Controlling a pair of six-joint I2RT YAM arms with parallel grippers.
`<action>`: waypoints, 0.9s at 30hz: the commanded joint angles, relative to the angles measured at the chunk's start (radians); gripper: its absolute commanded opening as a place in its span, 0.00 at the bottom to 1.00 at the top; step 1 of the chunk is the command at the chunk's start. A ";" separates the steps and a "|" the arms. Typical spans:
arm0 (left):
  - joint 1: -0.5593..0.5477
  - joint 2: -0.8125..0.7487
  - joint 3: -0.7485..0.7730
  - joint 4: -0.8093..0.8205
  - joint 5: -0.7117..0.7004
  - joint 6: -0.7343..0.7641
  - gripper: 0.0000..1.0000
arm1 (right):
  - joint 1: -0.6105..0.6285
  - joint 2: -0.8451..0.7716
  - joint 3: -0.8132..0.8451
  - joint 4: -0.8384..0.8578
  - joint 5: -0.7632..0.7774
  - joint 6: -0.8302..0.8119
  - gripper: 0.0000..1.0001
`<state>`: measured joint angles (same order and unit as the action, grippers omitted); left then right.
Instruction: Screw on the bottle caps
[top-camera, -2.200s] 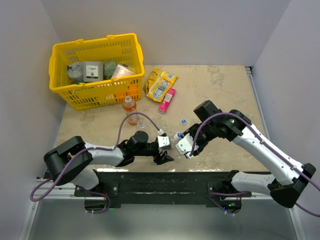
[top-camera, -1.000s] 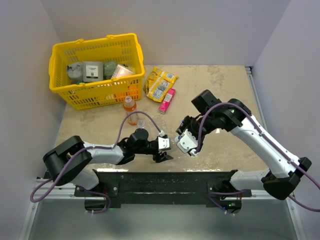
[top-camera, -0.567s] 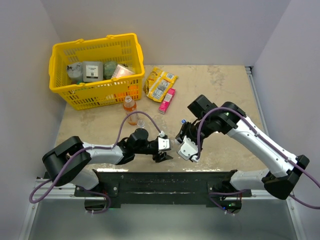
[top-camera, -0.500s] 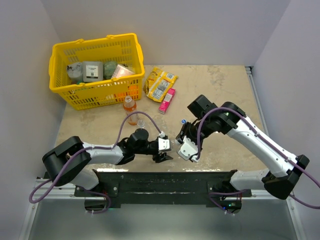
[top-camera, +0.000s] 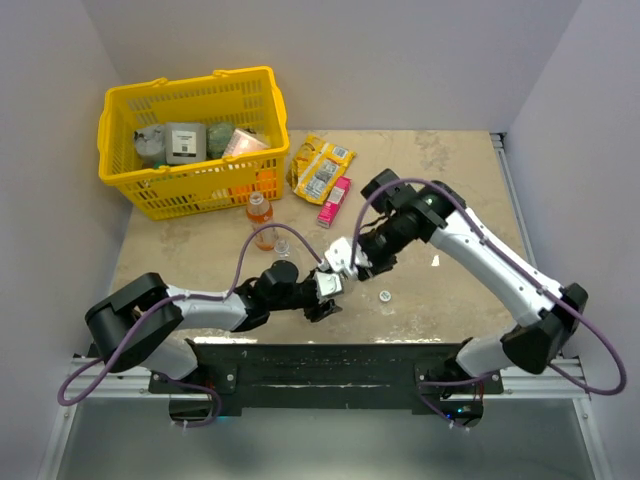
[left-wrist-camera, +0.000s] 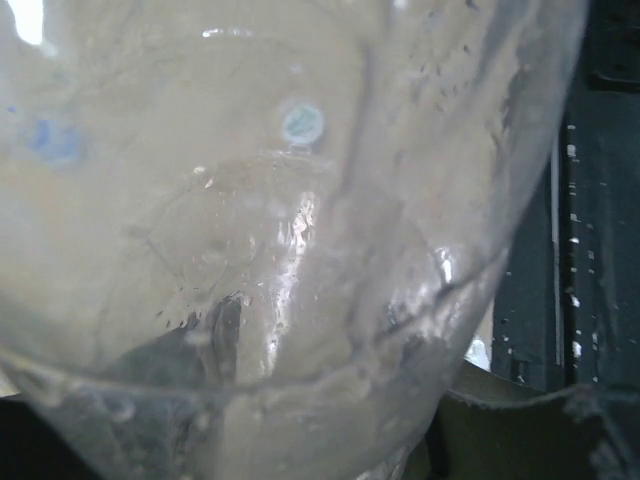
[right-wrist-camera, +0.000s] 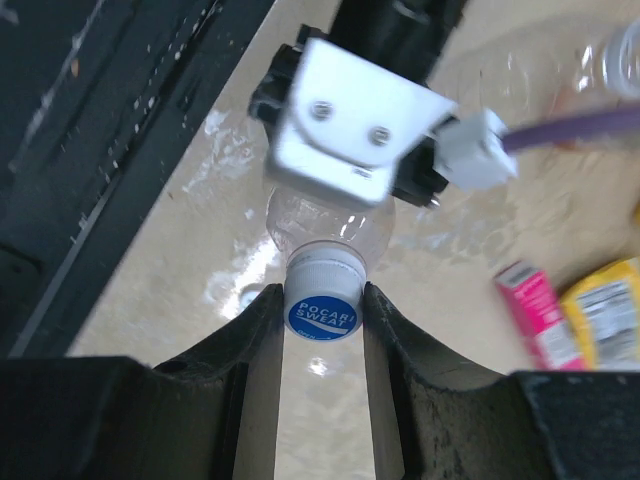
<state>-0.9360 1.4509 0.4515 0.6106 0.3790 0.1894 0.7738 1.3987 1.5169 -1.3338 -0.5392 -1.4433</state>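
My left gripper (top-camera: 322, 289) is shut on a clear bottle (top-camera: 328, 277), held low over the table near the front edge. The bottle fills the left wrist view (left-wrist-camera: 290, 250) and hides the fingers there. My right gripper (top-camera: 344, 264) is shut on a blue bottle cap (right-wrist-camera: 322, 303) that sits on this bottle's neck (right-wrist-camera: 330, 225), one finger on each side. A whitish cap (top-camera: 384, 296) lies on the table to the right, also seen in the right wrist view (right-wrist-camera: 248, 296). An orange-drink bottle (top-camera: 260, 222) and a second clear bottle (top-camera: 283, 247) stand behind.
A yellow basket (top-camera: 130, 190) with several items stands at the back left. A yellow snack packet (top-camera: 322, 168) and a pink packet (top-camera: 335, 201) lie behind the grippers. The dark front rail (top-camera: 330, 365) runs along the near edge.
My right gripper has moved a little left beside the held bottle and now grips the cap on its neck. The whitish cap on the table is uncovered. The left arm has barely moved.
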 joint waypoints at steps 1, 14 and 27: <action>-0.036 -0.017 0.050 0.206 -0.317 -0.099 0.00 | -0.135 0.149 0.034 -0.091 -0.249 0.615 0.00; -0.069 0.032 0.089 0.095 -0.457 -0.269 0.00 | -0.277 0.146 0.068 0.176 -0.449 1.356 0.45; -0.066 0.014 0.004 0.159 -0.145 -0.194 0.00 | -0.331 0.005 0.217 -0.021 -0.209 0.254 0.99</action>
<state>-1.0054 1.4952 0.4793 0.6693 0.0906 -0.0624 0.3546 1.5852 1.9617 -1.2194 -0.8555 -0.6613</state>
